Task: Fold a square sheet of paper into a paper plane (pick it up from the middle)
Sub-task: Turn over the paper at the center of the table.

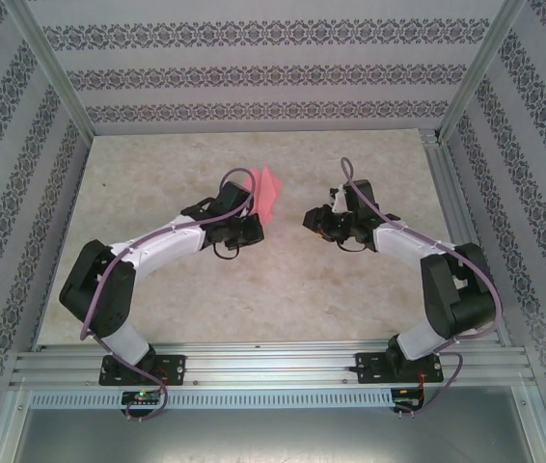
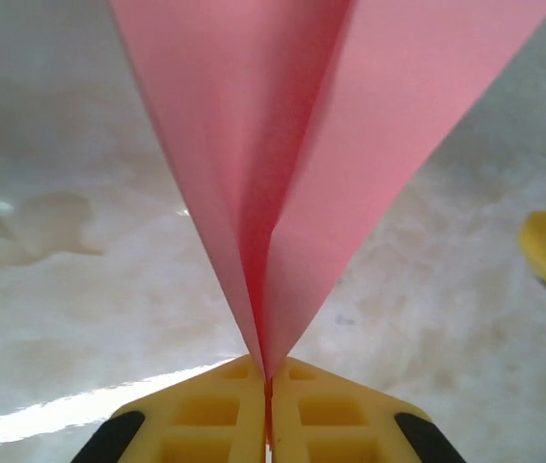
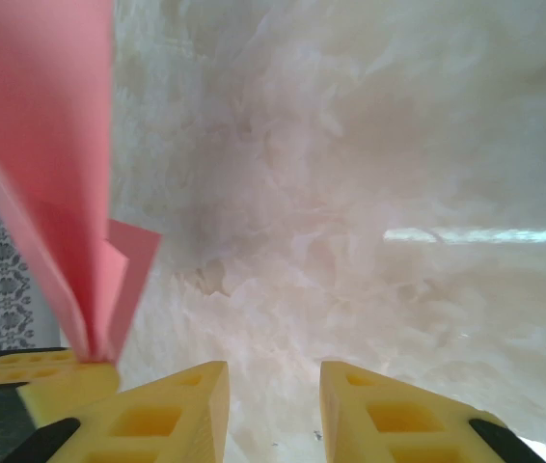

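Paper plane (image 2: pixel 369 145) edge between left fingers (image 2: pixel 205 417)

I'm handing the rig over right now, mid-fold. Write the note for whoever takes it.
Left gripper: shut on the pink paper, pinching its narrow end at the crease, lifted off the table.
Right gripper: open, empty, beside the paper and apart from it.
Done: paper folded along a centre crease into a tapering shape.
Left: cannot tell whether more folds are needed; probably check the shape, then set it down.
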`<state>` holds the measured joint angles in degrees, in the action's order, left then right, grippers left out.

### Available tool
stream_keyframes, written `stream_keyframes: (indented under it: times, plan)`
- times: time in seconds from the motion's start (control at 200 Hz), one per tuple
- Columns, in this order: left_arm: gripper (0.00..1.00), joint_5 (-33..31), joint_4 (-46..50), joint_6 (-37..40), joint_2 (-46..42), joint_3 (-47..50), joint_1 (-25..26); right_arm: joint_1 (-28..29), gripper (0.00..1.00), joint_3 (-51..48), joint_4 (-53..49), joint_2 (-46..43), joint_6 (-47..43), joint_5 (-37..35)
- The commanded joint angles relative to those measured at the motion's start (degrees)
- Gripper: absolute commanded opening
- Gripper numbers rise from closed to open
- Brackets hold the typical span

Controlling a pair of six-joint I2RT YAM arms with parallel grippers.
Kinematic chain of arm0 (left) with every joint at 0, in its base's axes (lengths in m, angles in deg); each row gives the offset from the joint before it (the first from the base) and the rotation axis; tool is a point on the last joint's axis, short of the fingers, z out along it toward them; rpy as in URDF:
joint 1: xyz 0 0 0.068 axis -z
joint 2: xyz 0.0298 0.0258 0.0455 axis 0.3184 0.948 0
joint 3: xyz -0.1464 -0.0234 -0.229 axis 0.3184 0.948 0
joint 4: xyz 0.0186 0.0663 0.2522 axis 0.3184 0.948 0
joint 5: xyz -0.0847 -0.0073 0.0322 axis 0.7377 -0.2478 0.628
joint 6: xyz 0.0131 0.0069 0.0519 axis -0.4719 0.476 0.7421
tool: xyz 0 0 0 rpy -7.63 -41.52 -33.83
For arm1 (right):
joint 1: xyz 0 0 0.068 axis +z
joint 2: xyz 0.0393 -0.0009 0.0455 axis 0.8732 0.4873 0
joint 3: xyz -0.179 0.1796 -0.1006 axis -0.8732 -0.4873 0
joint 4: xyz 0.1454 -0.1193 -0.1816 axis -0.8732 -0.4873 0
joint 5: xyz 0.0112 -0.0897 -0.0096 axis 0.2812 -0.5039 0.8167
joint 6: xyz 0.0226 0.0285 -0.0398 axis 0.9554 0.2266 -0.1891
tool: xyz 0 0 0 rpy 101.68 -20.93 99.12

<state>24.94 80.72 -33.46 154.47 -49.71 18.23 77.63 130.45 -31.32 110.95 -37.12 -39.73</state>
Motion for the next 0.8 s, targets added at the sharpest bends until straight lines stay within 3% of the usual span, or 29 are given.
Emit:
stream_keyframes:
  times: [0.0, 0.15, 0.255, 0.515, 0.794]
  plan:
    - [0.11, -25.1, 26.91, 11.06, 1.95, -7.85, 4.56, -2.24, 0.31, -1.44, -7.11, -3.58, -5.18, -4.3]
    - [0.06, -46.11, 46.62, 10.2, 12.98, -18.8, 11.03, -5.4, 0.32, -1.98, -11.02, -8.08, -7.57, -6.51]
    - [0.06, -52.33, 54.29, 7.94, 20.39, -23.13, 14.51, -7.58, 0.32, -2.47, -13.25, -10.7, -8.87, -7.62]
    - [0.1, -52.75, 56.1, 6.01, 28.34, -28.65, 22.52, -13.49, 0.35, -5.67, -14.36, -15.6, -9.77, -7.85]
    - [0.21, -47.13, 55.71, 8.38, 38.08, -37.31, 30.59, -13.98, 0.35, -6.22, -12.99, -13.69, -9.49, -4.79]
